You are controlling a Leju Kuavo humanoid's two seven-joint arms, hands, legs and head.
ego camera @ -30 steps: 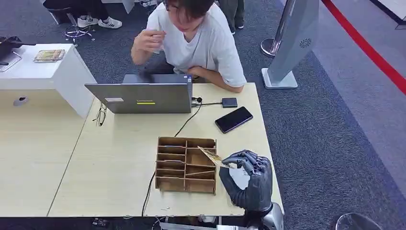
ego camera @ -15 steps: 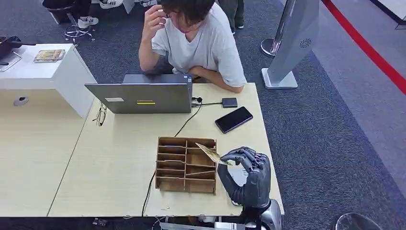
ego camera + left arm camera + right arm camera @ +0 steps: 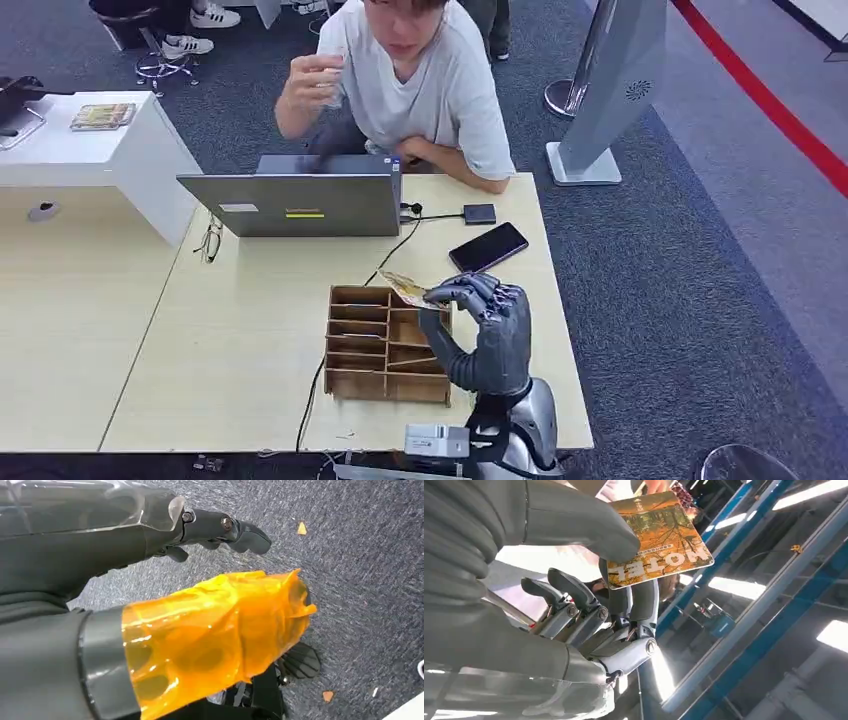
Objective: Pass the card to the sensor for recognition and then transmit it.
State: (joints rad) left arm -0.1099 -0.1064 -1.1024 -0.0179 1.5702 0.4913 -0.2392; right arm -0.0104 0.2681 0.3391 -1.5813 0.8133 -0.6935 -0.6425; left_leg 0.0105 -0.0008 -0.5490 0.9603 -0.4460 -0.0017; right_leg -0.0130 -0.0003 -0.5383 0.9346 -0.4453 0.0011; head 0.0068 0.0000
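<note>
We see the right hand raised over the counter, pinching the card between thumb and fingers. The card hangs above the far edge of the wooden organizer, tilted, its free end pointing toward the laptop. In the right wrist view the card reads "HOTEL" over an autumn forest print, with the thumb across one corner.

Beyond the organizer lie a phone, a small dark box on a cable, and glasses near the laptop's corner. A person sits behind the laptop, one forearm on the counter, the other hand lifted. The laptop's lid stands between the card and that person.

The counter's right edge runs just beside the phone and the arm; past it is carpet, a grey pedestal and a red barrier belt. To the left, bare wood stretches to a white stand.

The left hand hangs over the carpet (part of it wrapped in orange film), fingers loosely apart, holding nothing. The organizer's right side is partly hidden behind the right arm, and its compartments look mostly empty.
</note>
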